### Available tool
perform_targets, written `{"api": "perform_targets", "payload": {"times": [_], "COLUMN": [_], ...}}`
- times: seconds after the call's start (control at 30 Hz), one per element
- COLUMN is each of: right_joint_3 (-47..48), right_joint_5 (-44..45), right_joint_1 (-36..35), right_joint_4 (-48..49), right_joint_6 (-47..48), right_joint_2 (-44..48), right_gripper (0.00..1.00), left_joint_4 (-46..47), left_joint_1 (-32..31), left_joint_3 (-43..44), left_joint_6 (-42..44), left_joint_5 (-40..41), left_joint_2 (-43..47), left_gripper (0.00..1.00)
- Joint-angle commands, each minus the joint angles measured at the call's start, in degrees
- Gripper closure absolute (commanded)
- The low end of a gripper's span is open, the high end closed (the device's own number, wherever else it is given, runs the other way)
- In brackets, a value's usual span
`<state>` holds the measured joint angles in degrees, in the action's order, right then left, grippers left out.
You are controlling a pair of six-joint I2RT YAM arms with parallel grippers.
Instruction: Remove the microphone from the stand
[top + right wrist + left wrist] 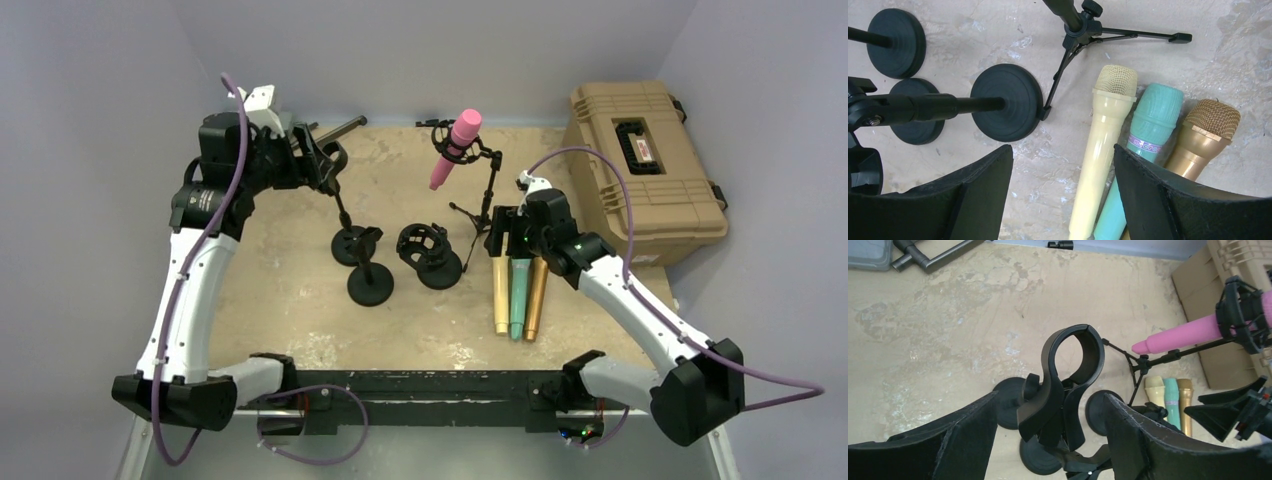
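Observation:
A pink microphone (455,148) sits tilted in a black shock mount (1240,315) on a tripod stand (482,205) at the back centre; it also shows in the left wrist view (1183,335). My left gripper (325,165) is open, its fingers on either side of an empty black clip (1073,365) on a round-base stand, well left of the pink microphone. My right gripper (505,235) is open and empty, low over the table by the cream microphone (1103,135), near the tripod's feet (1073,30).
Cream, teal (1148,130) and gold (1203,135) microphones lie side by side on the table. Three empty round-base stands (368,280) cluster at centre. A tan hard case (645,150) stands at the back right. A grey bar (340,128) lies at the back left.

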<state>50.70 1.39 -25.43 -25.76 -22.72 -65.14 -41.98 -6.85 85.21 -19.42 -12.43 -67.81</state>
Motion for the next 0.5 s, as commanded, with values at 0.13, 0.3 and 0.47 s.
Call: {"api": "perform_targets", "payload": {"times": [0.13, 0.3, 0.47], "right_joint_3": [1.18, 1.86, 1.80], "right_joint_5": [-1.28, -1.25, -1.25], "right_joint_1": [0.12, 0.18, 0.20], "right_joint_4": [-0.02, -0.31, -0.63], "right_joint_6": [1.45, 1.76, 2.02], "right_joint_2": [1.78, 1.61, 1.79], "right_gripper": [0.30, 0.30, 0.31], "left_joint_4": [2.28, 4.15, 6.38], "left_joint_1": [0.39, 0.43, 0.43], "left_joint_3": [1.92, 0.19, -5.15], "left_joint_6": [7.50, 7.77, 7.82], "left_joint_5": [0.92, -0.10, -0.47], "left_joint_2": [-2.98, -4.62, -4.79], "left_gripper": [0.35, 0.49, 0.59]}}
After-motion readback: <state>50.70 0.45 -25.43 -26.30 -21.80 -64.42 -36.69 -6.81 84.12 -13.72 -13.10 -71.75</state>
